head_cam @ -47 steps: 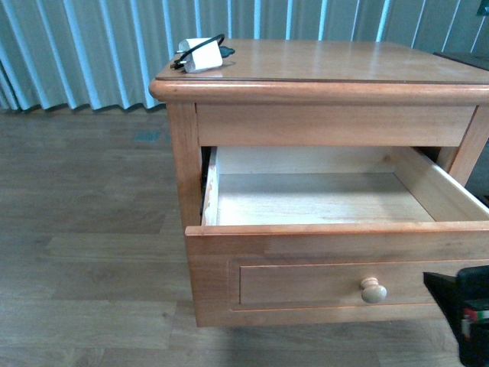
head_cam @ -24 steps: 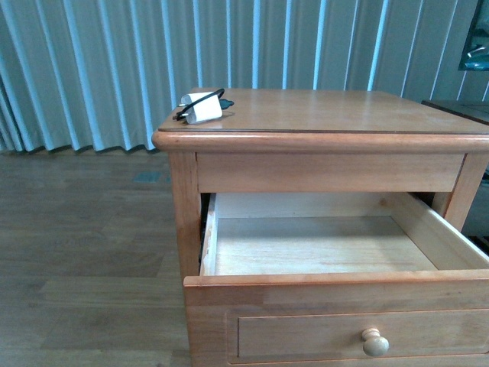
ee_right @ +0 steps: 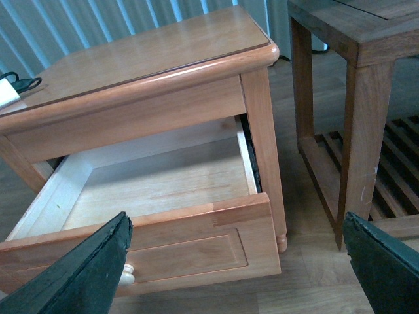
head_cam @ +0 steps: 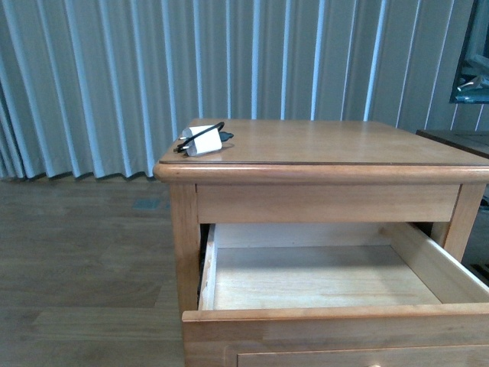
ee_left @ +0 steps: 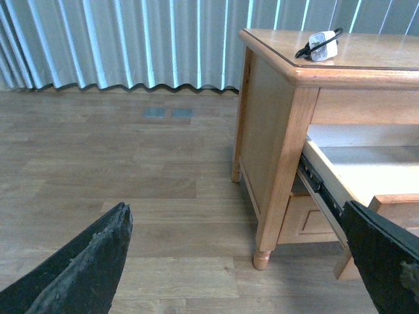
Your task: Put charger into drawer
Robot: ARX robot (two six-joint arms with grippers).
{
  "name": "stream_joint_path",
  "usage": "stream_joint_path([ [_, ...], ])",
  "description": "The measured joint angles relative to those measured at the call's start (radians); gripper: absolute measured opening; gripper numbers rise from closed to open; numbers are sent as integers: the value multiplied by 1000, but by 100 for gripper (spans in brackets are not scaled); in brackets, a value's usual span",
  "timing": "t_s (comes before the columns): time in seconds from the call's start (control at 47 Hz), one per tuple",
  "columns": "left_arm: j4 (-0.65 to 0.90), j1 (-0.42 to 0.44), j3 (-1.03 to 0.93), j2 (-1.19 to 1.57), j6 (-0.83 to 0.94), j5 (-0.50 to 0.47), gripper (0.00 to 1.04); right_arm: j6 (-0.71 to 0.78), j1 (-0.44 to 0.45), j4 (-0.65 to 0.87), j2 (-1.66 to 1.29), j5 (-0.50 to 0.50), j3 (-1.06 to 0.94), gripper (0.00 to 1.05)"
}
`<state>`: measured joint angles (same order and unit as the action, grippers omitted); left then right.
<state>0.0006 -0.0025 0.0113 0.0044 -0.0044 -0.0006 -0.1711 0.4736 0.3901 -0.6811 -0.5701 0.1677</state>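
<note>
Honey-coloured drawer [head_cam: 328,312] stands open and bare; the white charger [head_cam: 202,141] with its looped black cable [head_cam: 209,129] lies by the left edge of the cabinet top [head_cam: 344,141]. Left gripper [ee_left: 236,209] and right gripper [ee_right: 236,219] hang spread wide, holding nothing, well apart from it. Pinching only the thin cable may let the charger slip, or a nudge may push it off that edge.

A honey-coloured bedside cabinet [head_cam: 328,141] stands on a grey-brown plank floor [head_cam: 84,252], its smooth top edged with a rounded lip and its legs ending in small turned feet [ee_left: 261,260]. Pale blue-grey pleated curtains [head_cam: 92,84] hang behind it down to the floor. Just beside the cabinet stands a darker wooden table [ee_right: 353,39] (with a slatted lower shelf [ee_right: 399,140]).
</note>
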Motion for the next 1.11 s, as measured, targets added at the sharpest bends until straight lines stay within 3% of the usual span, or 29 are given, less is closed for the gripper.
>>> stream_joint_path([
  [0.979, 0, 0, 0, 0, 0, -2, 99, 0, 4, 4, 1, -7, -3, 96],
  [1.021, 22, -24, -2, 8, -20, -81, 99, 0, 4, 4, 1, -7, -3, 96],
  [1.106, 136, -135, -2, 44, -80, -386, 99, 0, 4, 3, 1, -7, -3, 96],
])
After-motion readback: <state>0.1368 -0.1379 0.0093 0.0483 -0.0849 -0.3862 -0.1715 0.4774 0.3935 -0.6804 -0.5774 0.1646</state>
